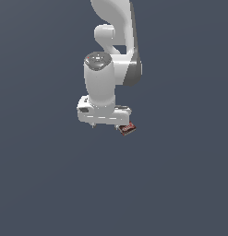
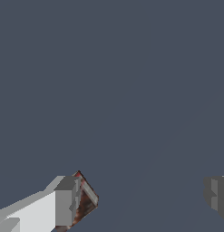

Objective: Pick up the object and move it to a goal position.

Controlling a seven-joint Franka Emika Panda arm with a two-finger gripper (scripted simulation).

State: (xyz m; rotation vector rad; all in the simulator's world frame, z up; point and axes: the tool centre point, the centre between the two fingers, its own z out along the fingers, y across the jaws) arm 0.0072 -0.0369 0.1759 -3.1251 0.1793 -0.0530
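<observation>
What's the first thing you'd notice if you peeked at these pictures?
A big white robot arm reaches down the middle of a plain dark grey floor. Beside one of its fingers sits a small brown-and-red block, tilted. The fingers stand wide apart, so nothing is squeezed.

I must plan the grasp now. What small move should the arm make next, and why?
Probably shift the gripper sideways to centre the block. The fingers stand wide apart, and the block sits against one finger, not midway, so shutting now may push it aside.
</observation>
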